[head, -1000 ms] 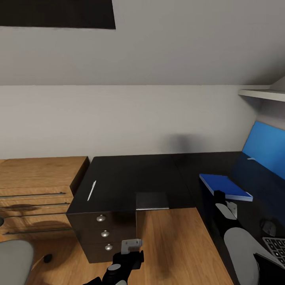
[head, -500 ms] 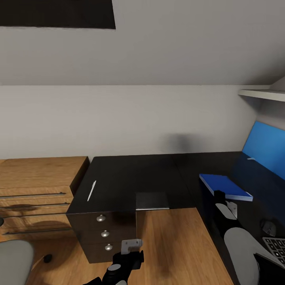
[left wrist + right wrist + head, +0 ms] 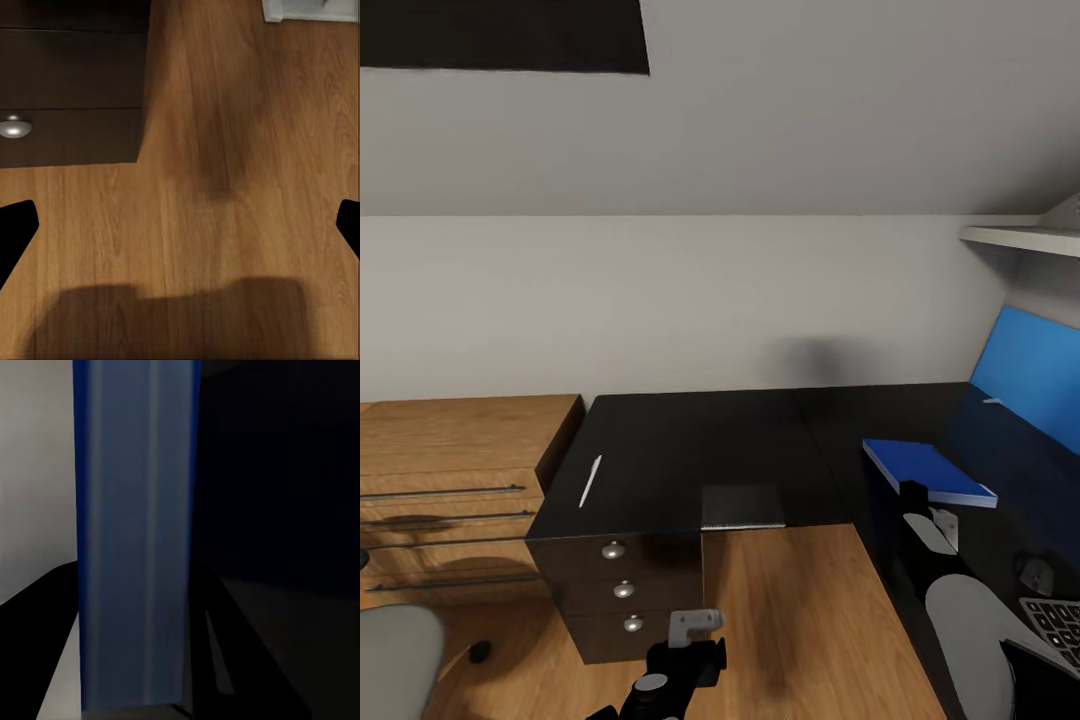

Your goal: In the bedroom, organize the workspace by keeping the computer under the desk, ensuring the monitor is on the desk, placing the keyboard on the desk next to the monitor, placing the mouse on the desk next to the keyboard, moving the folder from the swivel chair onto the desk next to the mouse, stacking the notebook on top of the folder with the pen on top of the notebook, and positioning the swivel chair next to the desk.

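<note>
Now the blue folder (image 3: 930, 472) was in the right gripper over the right part of the desk (image 3: 690, 440), notebook (image 3: 743, 506) at the front edge, pen (image 3: 590, 481) near the left edge. Keyboard (image 3: 1055, 625) & mouse (image 3: 1038, 575) sat further right. Left gripper (image 3: 695, 630) was released over floor; right gripper (image 3: 916, 497): holding the folder.

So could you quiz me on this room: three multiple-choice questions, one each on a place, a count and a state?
1. Where is the pen?
A. on the desk
B. on the floor
C. on the shelf

2. How many knobs are on the desk's drawers?
A. one
B. three
C. five

3. How does the folder lie?
A. level in the right gripper
B. standing upright
C. hanging off the chair

Answers: 1 A, the white pen rests on the dark top near its left edge. 2 B, three round knobs in a column. 3 A, the blue folder lies level in the right gripper.
</note>
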Motion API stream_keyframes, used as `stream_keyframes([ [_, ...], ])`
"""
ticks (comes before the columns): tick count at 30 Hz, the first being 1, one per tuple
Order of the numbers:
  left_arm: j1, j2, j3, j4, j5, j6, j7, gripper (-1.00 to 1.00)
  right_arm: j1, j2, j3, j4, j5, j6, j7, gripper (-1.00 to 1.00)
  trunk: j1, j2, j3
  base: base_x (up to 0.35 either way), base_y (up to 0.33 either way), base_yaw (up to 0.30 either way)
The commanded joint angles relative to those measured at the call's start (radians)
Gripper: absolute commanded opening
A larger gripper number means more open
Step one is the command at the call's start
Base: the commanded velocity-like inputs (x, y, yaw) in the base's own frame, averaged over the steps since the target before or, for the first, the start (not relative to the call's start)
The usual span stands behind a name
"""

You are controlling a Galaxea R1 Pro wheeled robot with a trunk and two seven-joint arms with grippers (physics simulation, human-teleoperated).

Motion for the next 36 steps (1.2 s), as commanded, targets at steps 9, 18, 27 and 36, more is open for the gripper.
stream_keyframes([
  [9,-0.001,0.001,-0.004,-0.002,0.002,0.004,0.006,1.0,0.0,0.0,-0.008,0.002,-0.023,-0.01,-0.007,-1.0,0.0,-0.001,-0.001,-0.027,-0.065,0.0],
  [18,-0.001,0.001,-0.004,-0.002,0.003,0.004,0.006,1.0,0.0,0.0,-0.009,0.003,-0.022,-0.028,-0.008,-1.0,0.0,-0.001,-0.001,0.0,-0.001,0.0],
  [27,-0.001,0.001,-0.004,-0.002,0.003,0.004,0.006,1.0,0.0,0.001,-0.01,0.004,-0.023,-0.086,-0.009,-1.0,0.0,-0.001,-0.001,0.0,0.0,0.0],
  [36,-0.001,0.001,-0.004,-0.002,0.002,0.004,0.006,1.0,0.0,0.0,-0.009,0.004,-0.023,-0.088,-0.009,-1.0,0.0,-0.001,-0.001,0.0,0.0,0.0],
])
